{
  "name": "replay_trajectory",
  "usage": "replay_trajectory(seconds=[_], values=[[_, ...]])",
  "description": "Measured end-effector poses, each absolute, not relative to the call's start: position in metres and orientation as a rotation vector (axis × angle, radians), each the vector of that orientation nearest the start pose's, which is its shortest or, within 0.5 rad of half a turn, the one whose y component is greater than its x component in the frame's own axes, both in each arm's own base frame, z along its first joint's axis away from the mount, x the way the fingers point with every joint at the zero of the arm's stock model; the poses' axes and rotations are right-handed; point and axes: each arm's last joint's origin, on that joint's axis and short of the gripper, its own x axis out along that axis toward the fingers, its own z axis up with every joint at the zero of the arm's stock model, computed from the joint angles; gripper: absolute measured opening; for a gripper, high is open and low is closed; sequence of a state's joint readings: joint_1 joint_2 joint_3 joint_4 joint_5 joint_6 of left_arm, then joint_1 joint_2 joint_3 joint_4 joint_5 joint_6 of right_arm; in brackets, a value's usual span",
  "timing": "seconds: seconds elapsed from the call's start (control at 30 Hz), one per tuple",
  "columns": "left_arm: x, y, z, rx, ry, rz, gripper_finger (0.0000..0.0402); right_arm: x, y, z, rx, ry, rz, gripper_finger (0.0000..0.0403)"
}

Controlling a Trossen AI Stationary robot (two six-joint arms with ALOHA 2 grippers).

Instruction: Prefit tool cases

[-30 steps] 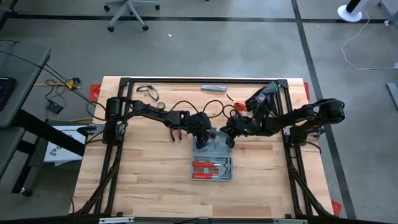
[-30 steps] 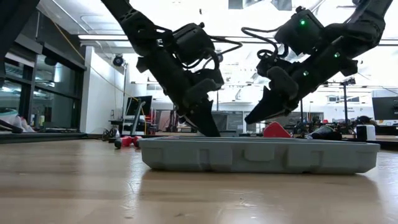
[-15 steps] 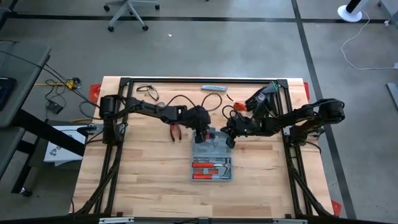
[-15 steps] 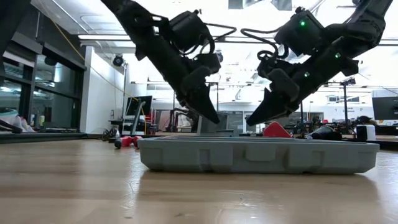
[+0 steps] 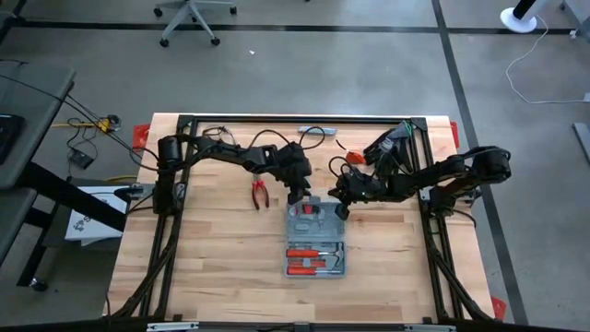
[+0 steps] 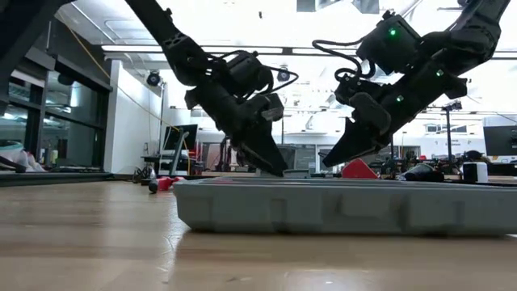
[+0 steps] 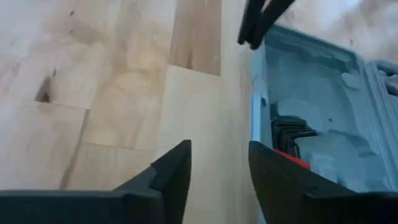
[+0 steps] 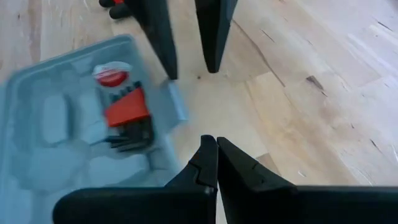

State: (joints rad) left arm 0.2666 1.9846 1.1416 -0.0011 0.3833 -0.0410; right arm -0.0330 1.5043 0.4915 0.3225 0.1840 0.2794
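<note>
The blue-grey tool case [image 5: 313,240] lies opened flat on the wooden table, its two halves side by side. The near half holds red-handled tools [image 5: 315,260]; the far half [image 8: 74,124] holds black hex keys in a red holder. My left gripper [image 7: 219,149] is open and slants down over bare table just beyond the case's far edge [image 7: 258,93]. My right gripper [image 8: 211,144] is shut and hangs over the table off the case's far right corner [image 5: 339,210]. Neither shows any contact with the case.
Red-handled pliers [image 5: 260,194] lie on the table left of the case. A slim grey bar [image 5: 316,130] and a loop of black cable [image 5: 218,136] lie along the far edge. Bare wood stretches left, right and near the case.
My left gripper has opened and swung back from the case's far half toward the table's far edge. The case has slid a little toward the near edge. My right gripper has kept still and shut.
</note>
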Motion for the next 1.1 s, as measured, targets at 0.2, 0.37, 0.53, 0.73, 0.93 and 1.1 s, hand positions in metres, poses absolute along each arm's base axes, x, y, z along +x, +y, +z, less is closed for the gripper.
replay_trajectory(seconds=[0.2, 0.37, 0.53, 0.73, 0.93, 1.1], values=[[0.380, 0.096, 0.137, -0.316, 0.848, 0.008, 0.0172, 0.256, -0.014, 0.128, 0.205, 0.672, -0.306, 0.0000], [0.368, 0.090, 0.153, -0.319, 0.908, 0.130, 0.0172, 0.253, -0.014, 0.126, 0.197, 0.708, -0.320, 0.0000], [0.339, 0.064, 0.165, -0.297, 0.875, 0.283, 0.0172, 0.241, -0.013, 0.114, 0.201, 0.712, -0.362, 0.0000], [0.279, 0.030, 0.180, -0.455, 0.716, 0.624, 0.0172, 0.214, -0.008, 0.102, 0.261, 0.555, -0.352, 0.0000], [0.244, 0.012, 0.176, -0.771, 0.551, 0.896, 0.0172, 0.192, -0.011, 0.103, 0.284, 0.443, -0.436, 0.0000], [0.246, 0.006, 0.157, -0.878, 0.620, 0.945, 0.0172, 0.187, -0.011, 0.109, 0.276, 0.406, -0.452, 0.0000]])
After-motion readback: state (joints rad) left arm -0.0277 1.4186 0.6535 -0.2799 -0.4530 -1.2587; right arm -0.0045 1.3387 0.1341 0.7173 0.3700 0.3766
